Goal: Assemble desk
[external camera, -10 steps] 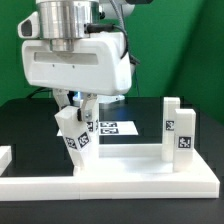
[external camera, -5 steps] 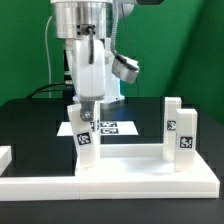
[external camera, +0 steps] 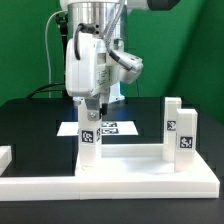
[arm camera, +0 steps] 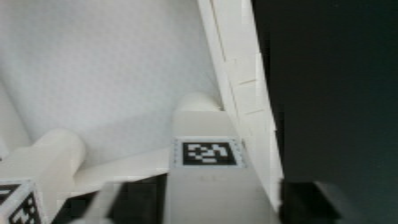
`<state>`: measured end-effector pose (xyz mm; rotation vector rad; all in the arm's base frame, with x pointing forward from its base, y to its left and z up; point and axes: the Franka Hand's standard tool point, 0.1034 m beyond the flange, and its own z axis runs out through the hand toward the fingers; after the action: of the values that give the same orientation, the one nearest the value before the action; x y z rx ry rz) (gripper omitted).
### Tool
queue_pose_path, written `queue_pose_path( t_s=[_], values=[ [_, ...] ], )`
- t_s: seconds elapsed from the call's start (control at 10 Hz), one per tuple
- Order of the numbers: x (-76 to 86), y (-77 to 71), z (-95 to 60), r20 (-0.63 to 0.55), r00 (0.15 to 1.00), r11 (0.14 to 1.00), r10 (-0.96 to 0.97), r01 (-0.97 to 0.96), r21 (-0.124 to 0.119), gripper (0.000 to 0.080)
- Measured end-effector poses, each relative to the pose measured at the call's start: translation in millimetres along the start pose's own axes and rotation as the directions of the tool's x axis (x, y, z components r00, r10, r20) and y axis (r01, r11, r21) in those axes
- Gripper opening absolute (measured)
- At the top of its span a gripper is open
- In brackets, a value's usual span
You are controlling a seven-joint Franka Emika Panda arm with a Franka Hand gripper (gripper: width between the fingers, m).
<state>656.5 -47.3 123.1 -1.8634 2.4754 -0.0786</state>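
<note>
In the exterior view my gripper (external camera: pixel 90 115) points straight down and is shut on a short square white desk leg (external camera: pixel 88 140). The leg stands upright on the flat white desk top (external camera: pixel 125 162), near its corner on the exterior view's left, tag facing the camera. Two more legs (external camera: pixel 178 128) stand upright at the top's end on the exterior view's right. In the wrist view the held leg (arm camera: pixel 208 150) shows its tag between my two dark fingers (arm camera: pixel 146 203), over the white top (arm camera: pixel 107 80) and beside its raised rim (arm camera: pixel 231 60).
The marker board (external camera: pixel 112 127) lies on the black table behind the desk top. A long white border bar (external camera: pixel 120 186) runs along the front, with another piece (external camera: pixel 5 156) at the exterior view's left. Another white tagged piece (arm camera: pixel 50 160) shows beside the held leg.
The wrist has turned about its vertical axis. The held leg has gone from tilted to upright and shifted slightly toward the exterior view's right. The grip has not changed.
</note>
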Motion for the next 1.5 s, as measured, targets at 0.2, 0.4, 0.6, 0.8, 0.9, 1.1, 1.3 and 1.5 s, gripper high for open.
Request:
queue_pose_path(
  t_s=[0.2, 0.4, 0.6, 0.8, 0.9, 1.1, 1.3, 1.5],
  values=[
    [2.7, 0.0, 0.5, -0.031, 0.975, 0.976, -0.218, 0.218, -0.006, 0.0516],
    [2.0, 2.8, 3.1, -0.052, 0.910, 0.911, -0.411, 0.411, -0.017, 0.0644],
    [2.9, 2.7, 3.6, -0.051, 0.855, 0.856, -0.516, 0.516, -0.024, 0.0648],
    [3.8, 1.7, 3.4, -0.052, 0.738, 0.740, -0.673, 0.672, -0.032, 0.0649],
    [5.4, -3.6, 3.2, -0.087, 0.562, 0.567, -0.822, 0.823, -0.032, 0.0649],
    [3.3, -1.6, 9.3, -0.129, 0.303, 0.310, -0.944, 0.950, -0.041, 0.0649],
    [3.4, -1.1, 10.4, -0.129, 0.340, 0.347, -0.932, 0.937, -0.036, 0.0548],
    [4.3, -1.0, 10.9, -0.130, 0.387, 0.394, -0.913, 0.918, -0.030, 0.0365]
  ],
)
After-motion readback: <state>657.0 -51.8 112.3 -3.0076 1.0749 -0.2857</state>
